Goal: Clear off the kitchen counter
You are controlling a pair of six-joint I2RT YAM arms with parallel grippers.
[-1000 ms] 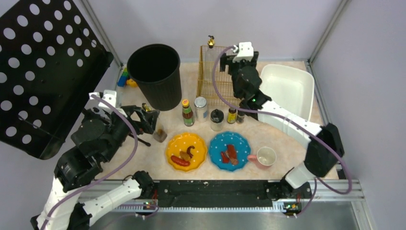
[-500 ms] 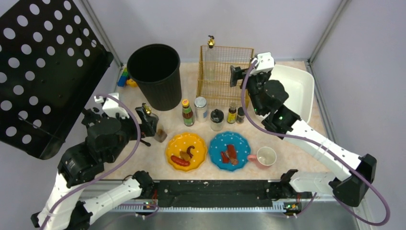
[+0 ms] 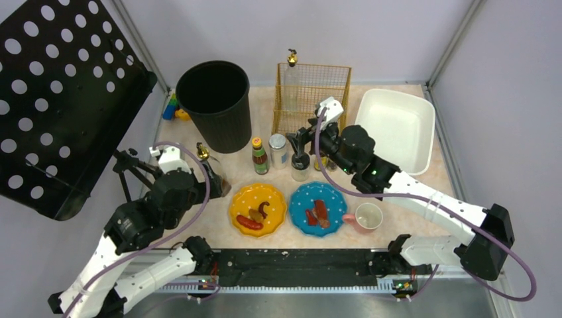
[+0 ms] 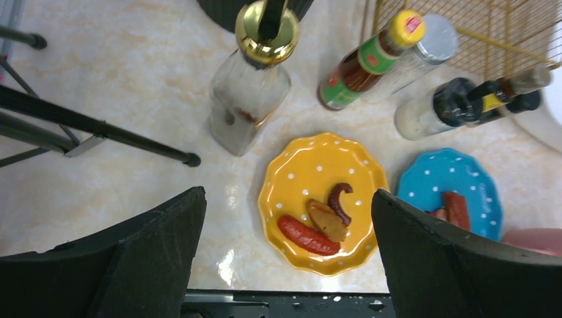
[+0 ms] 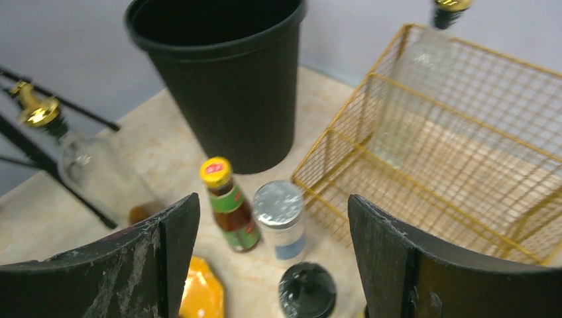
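The pale marbled kitchen counter [image 3: 262, 112] carries a yellow plate [image 3: 258, 209] with a sausage and scraps, a blue plate [image 3: 318, 209] with food, and a pink cup [image 3: 366, 217]. Behind them stand a yellow-capped sauce bottle [image 3: 259, 156], a silver-lidded jar [image 3: 278, 151] and a black-lidded jar [image 3: 300, 165]. My left gripper [image 4: 286, 199] hangs open and empty above the yellow plate [image 4: 325, 199], near a gold-capped glass bottle [image 4: 248, 99]. My right gripper [image 5: 272, 202] hovers open and empty over the silver-lidded jar [image 5: 280, 218] and black-lidded jar [image 5: 307, 291].
A black bin [image 3: 215, 103] stands at the back left, a gold wire basket [image 3: 311, 96] beside it, and a white tub [image 3: 397, 129] at the back right. A black perforated panel [image 3: 59, 99] on tripod legs [image 4: 99, 129] crowds the left side. Small toys [image 3: 173, 107] lie left of the bin.
My right arm swung from above the basket and tub, left and nearer, to over the jars. My left arm moved down toward the glass bottle and yellow plate.
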